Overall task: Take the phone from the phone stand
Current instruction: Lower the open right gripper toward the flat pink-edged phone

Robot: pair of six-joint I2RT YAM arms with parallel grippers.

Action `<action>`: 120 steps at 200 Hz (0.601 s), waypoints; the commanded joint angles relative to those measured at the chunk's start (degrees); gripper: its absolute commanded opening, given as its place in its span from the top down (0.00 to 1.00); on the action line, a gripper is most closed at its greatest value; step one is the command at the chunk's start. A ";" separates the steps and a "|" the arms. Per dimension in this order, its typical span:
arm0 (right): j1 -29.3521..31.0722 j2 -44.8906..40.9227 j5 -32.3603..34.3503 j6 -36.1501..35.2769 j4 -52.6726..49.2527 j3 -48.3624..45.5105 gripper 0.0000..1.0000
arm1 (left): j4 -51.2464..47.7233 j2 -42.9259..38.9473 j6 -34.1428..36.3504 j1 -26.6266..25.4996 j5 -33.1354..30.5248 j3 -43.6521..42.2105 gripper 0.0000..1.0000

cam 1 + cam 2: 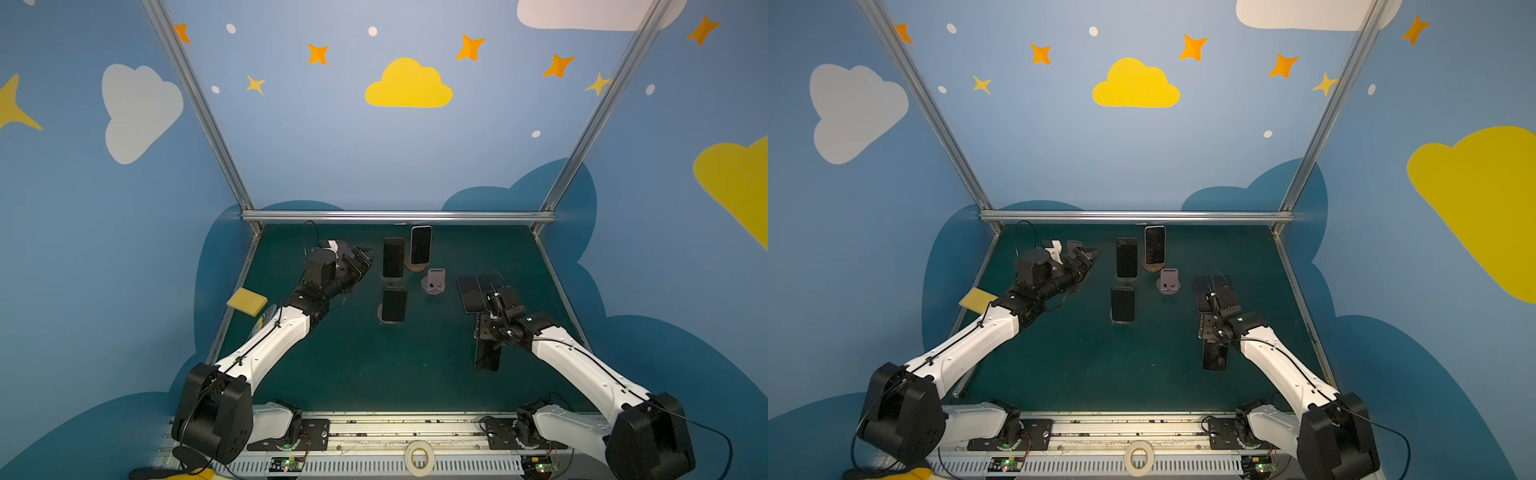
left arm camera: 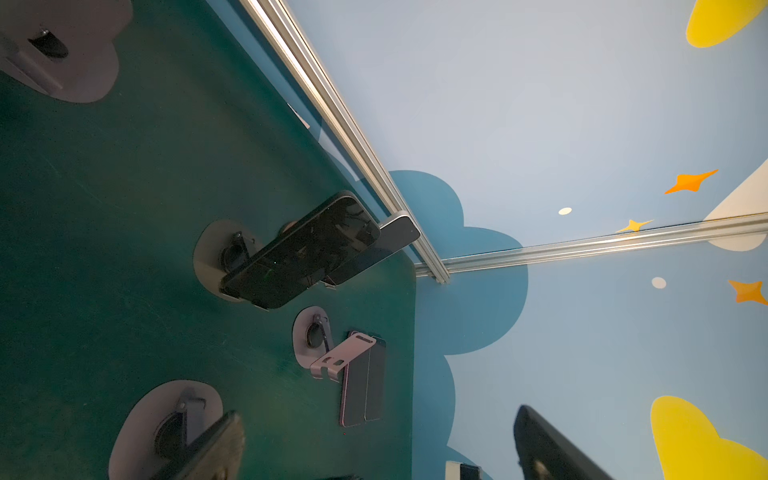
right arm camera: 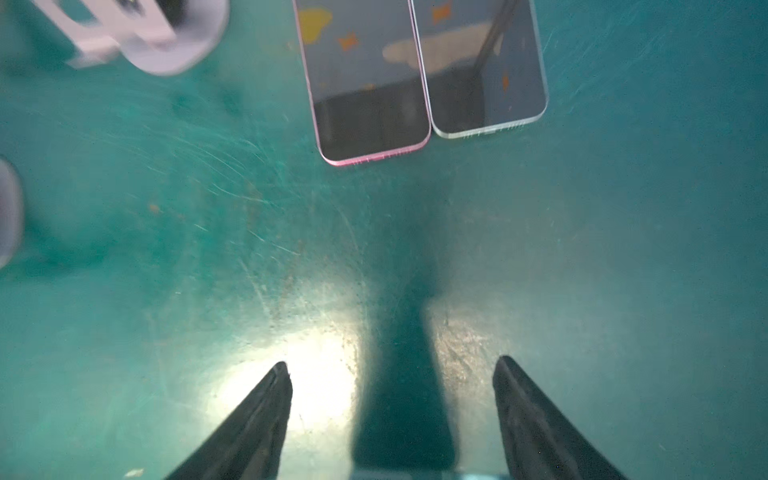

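Phones (image 1: pixel 393 257) are seen upright on stands at the worktop's (image 1: pixel 353 365) twelve o'clock. Left tool (image 1: pixel 362 260), spread wide, empty, is poised at their nine o'clock; approach remains. Right tool (image 3: pixel 390 374) is parted, empty.

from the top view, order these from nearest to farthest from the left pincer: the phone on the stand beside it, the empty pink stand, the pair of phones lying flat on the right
Measured from the left pincer:
1. Phone on the stand, just to its right at the back of the table.
2. Empty pink stand, near the middle, past that phone.
3. Flat pair of phones, over on the right by the right pincer.
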 commanded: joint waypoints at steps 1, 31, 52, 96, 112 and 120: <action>-0.16 2.92 -1.23 0.21 -0.69 2.49 0.48 | 0.51 -0.98 0.53 0.15 0.41 1.43 0.00; -0.46 9.01 -3.37 -0.48 -2.48 6.52 0.48 | 0.53 -0.75 0.61 0.13 0.54 1.45 0.00; -1.18 13.20 -5.19 -0.52 -2.98 9.20 0.48 | 0.53 -0.56 0.87 0.15 0.37 1.44 0.00; -4.62 21.59 -12.26 -1.59 -9.27 15.50 0.48 | 0.26 -0.01 1.50 0.17 -0.07 1.45 0.00; -5.35 25.95 -14.02 -1.99 -13.38 18.25 0.48 | 0.35 0.16 1.50 0.12 0.05 1.45 0.00; -5.63 27.10 -14.50 -1.80 -13.60 18.42 0.49 | 0.35 0.16 1.50 0.08 0.10 1.47 0.00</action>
